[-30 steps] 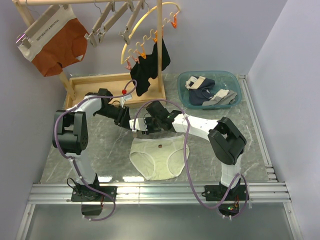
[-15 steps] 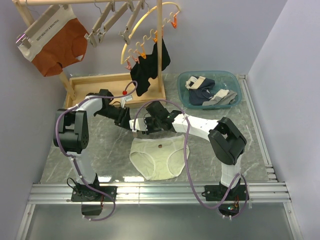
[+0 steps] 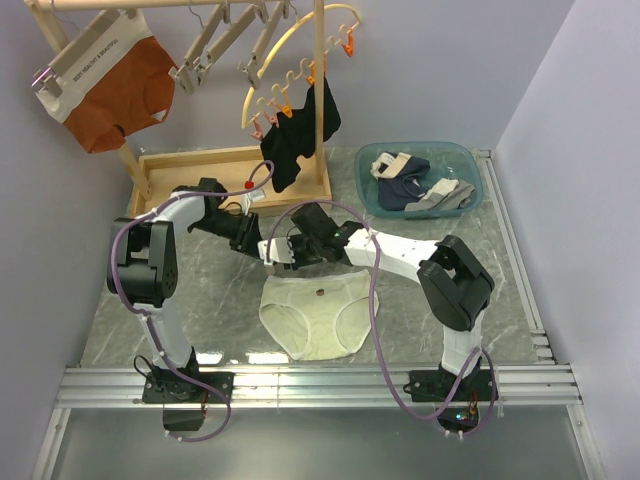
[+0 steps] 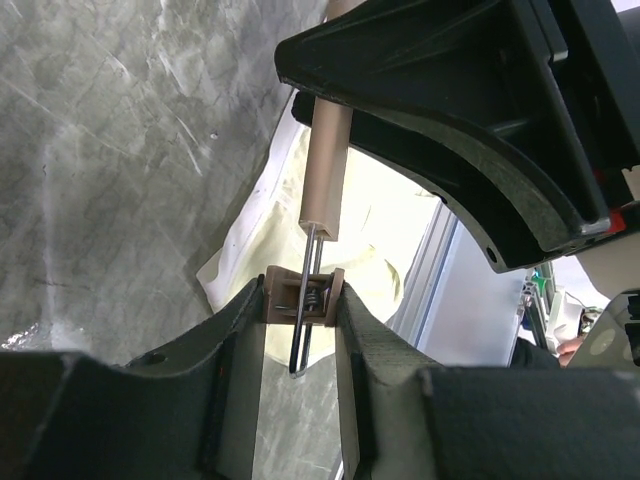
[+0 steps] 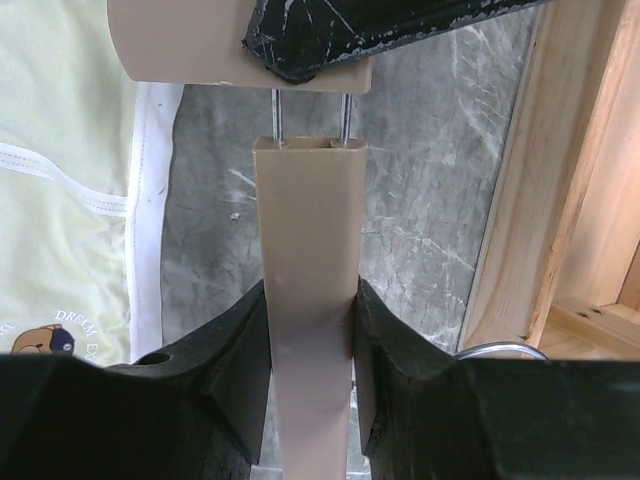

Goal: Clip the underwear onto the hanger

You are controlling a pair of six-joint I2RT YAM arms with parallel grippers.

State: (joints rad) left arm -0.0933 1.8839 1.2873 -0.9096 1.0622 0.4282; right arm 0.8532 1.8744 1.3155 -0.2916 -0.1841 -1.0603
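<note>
The pale yellow underwear point(image 3: 315, 315) lies flat on the marble table, just in front of both grippers, and also shows under them point(image 4: 380, 240) point(image 5: 60, 200). The light-wood hanger point(image 5: 308, 220) is held low over the table above the waistband, and only a pale bit of it point(image 3: 270, 247) shows from above. My right gripper point(image 5: 310, 300) point(image 3: 288, 248) is shut on the hanger's bar. My left gripper point(image 4: 300, 296) point(image 3: 250, 238) pinches the wooden clip point(image 4: 305, 290) that sits on the metal wire at the end of the bar point(image 4: 325, 170).
A wooden tray point(image 3: 200, 165) point(image 5: 560, 200) stands just behind the grippers. Above it is a rack with rust-orange briefs point(image 3: 115, 85), spare hangers point(image 3: 225, 45), a yellow hoop point(image 3: 290, 70) and a black garment point(image 3: 295, 140). A teal basin point(image 3: 470, 160) of clothes is at back right.
The left gripper's jaws have narrowed onto the clip. Both arms and the underwear stay almost where they were.
</note>
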